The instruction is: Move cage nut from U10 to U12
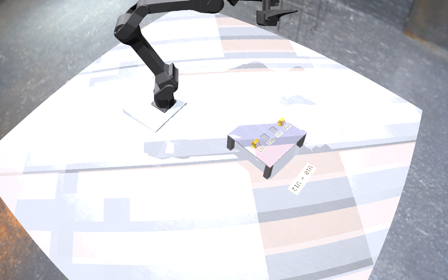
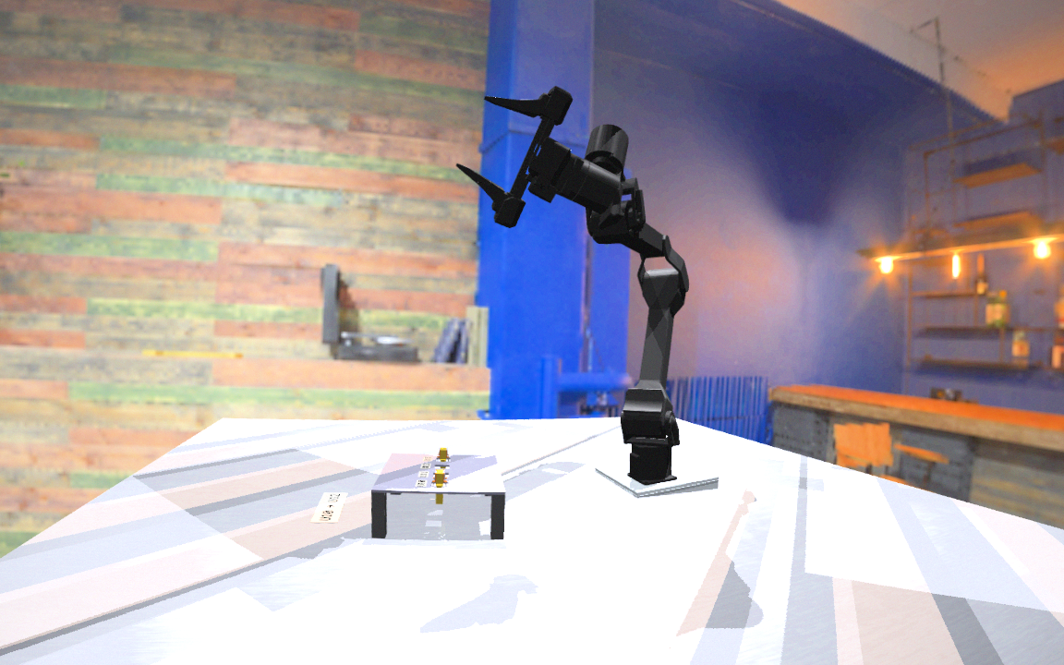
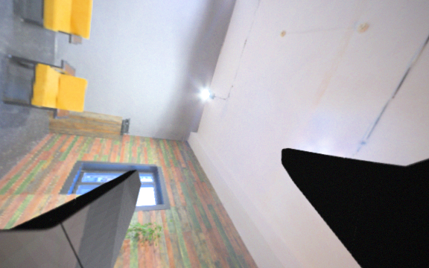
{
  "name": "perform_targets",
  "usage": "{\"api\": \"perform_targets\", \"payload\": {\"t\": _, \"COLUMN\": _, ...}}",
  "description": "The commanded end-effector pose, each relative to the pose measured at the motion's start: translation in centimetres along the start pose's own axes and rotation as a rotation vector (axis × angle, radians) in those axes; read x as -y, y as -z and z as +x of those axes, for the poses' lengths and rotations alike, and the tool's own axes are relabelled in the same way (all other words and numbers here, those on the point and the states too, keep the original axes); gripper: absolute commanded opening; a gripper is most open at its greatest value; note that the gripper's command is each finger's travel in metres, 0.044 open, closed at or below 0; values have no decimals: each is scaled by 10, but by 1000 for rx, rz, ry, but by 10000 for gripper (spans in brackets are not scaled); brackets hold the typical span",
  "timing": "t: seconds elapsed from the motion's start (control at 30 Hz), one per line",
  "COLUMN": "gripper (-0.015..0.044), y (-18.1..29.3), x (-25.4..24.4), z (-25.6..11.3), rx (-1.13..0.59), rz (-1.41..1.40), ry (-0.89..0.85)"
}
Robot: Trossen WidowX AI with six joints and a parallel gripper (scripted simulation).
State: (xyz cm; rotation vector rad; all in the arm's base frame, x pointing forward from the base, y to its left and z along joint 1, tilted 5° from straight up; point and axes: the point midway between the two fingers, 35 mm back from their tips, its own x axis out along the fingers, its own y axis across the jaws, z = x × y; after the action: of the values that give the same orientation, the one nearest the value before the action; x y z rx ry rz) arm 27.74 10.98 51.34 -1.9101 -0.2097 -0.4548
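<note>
at hole u10 of rail plate [image 1: 244,131] [image 2: 469,473], cage nut [image 1: 281,121] sat beside its label. holes u11 [image 1: 273,129] and u12 [image 1: 264,136] lay bare. other nut [image 1: 255,143] stood at u13. card [image 1: 301,178] [image 2: 328,507] lay near plate, reading u10 → u12. gripper [image 2: 471,133] [image 3: 211,164] hung high, well apart from plate, claw spread wide, nothing grasped. black arm [image 1: 149,52] [image 2: 657,331] rose from pale base slab [image 1: 154,126] [image 2: 697,482].

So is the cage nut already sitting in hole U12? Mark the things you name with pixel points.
No, the top view shows U12 [image 1: 264,136] as an open square hole, with cage nuts only at U10 [image 1: 281,121] and U13 [image 1: 255,143].
</note>
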Motion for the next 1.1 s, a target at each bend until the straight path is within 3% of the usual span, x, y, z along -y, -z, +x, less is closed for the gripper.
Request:
{"api": "perform_targets", "payload": {"t": 0.0, "gripper": 440, "y": -55, "x": -43, "z": 32, "rx": 184, "rz": -30, "ry": -171}}
{"api": "perform_targets", "payload": {"t": 0.3, "gripper": 440, "y": -109, "x": -123, "z": 47, "rx": 386, "rz": 3, "ry": -515}}
{"api": "perform_targets", "payload": {"t": 0.6, "gripper": 440, "y": -135, "x": -210, "z": 28, "rx": 477, "rz": 102, "ry": -976}}
{"api": "perform_targets", "payload": {"t": 0.83, "gripper": 440, "y": -134, "x": -267, "z": -9, "rx": 433, "rz": 210, "ry": -1414}}
{"api": "perform_targets", "payload": {"t": 1.07, "gripper": 440, "y": -121, "x": -299, "z": -53, "rx": 264, "rz": 319, "ry": -1864}}
